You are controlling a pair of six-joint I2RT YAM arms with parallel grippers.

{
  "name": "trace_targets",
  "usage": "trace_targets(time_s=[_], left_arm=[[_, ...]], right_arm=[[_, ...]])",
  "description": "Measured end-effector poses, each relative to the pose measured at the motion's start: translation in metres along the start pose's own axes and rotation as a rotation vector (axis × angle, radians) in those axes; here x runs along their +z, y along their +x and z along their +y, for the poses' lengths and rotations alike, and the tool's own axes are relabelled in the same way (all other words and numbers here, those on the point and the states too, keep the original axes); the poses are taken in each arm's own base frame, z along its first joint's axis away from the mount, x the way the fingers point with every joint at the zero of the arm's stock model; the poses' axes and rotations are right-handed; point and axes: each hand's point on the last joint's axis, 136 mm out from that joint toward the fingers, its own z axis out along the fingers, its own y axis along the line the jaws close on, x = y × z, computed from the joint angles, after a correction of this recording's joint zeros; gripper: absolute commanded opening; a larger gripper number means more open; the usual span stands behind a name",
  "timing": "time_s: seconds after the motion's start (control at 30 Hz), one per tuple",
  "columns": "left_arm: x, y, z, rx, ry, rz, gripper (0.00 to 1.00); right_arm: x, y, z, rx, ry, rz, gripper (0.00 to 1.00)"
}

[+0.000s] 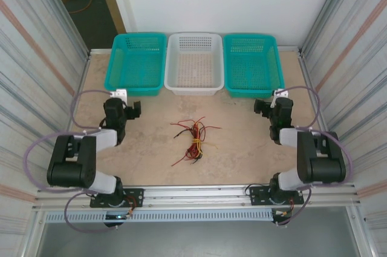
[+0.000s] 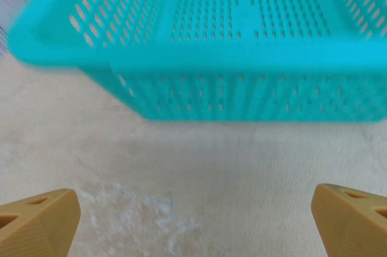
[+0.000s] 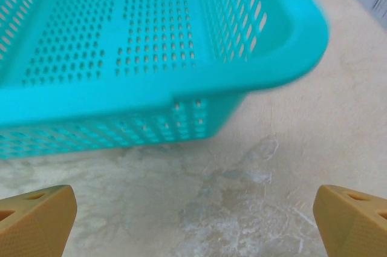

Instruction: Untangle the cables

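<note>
The cables [image 1: 193,139] lie as one tangled bundle of thin red, yellow and dark wires on the table's middle, between the two arms. My left gripper [image 1: 124,101] sits at the left, well apart from the bundle, open with nothing between its tan fingers [image 2: 36,224]. It faces the left teal basket [image 2: 211,45]. My right gripper [image 1: 273,101] stands at the right, also away from the bundle. It is open and empty too, its tan fingers [image 3: 354,221] spread wide over bare table in front of the right teal basket [image 3: 151,57].
Three perforated baskets stand in a row at the back: teal [image 1: 136,62], white [image 1: 194,62] and teal [image 1: 253,63]. Corrugated walls close in both sides. Lilac-grey cables loop beside each arm. An aluminium rail [image 1: 199,193] runs along the near edge.
</note>
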Motion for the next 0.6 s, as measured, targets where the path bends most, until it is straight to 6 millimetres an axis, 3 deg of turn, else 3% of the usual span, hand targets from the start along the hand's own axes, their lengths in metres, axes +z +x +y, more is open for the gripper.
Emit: trace_targets(time_s=[0.13, 0.23, 0.37, 0.5, 0.53, 0.6], left_arm=[[-0.025, -0.072, 0.013, -0.09, -0.031, -0.101, 0.96], [-0.05, -0.098, 0.021, -0.202, -0.056, -0.114, 0.94], [-0.082, -0.091, -0.002, -0.304, -0.005, -0.05, 0.95], [-0.113, -0.076, -0.054, -0.315, 0.158, 0.026, 0.95], [-0.121, -0.073, -0.068, -0.307, 0.204, 0.04, 0.95], [-0.135, -0.067, -0.091, -0.292, 0.287, 0.071, 0.94]], right_arm=[[-0.034, -0.046, -0.006, 0.05, 0.042, -0.112, 0.99], [-0.053, -0.071, -0.015, 0.127, 0.098, -0.091, 0.99], [-0.074, -0.099, -0.017, 0.247, 0.126, -0.054, 0.99], [-0.093, -0.077, -0.019, 0.379, 0.134, 0.096, 0.99], [-0.098, -0.069, -0.013, 0.384, 0.136, 0.145, 0.99], [-0.115, -0.056, 0.026, 0.326, 0.075, 0.227, 0.99]])
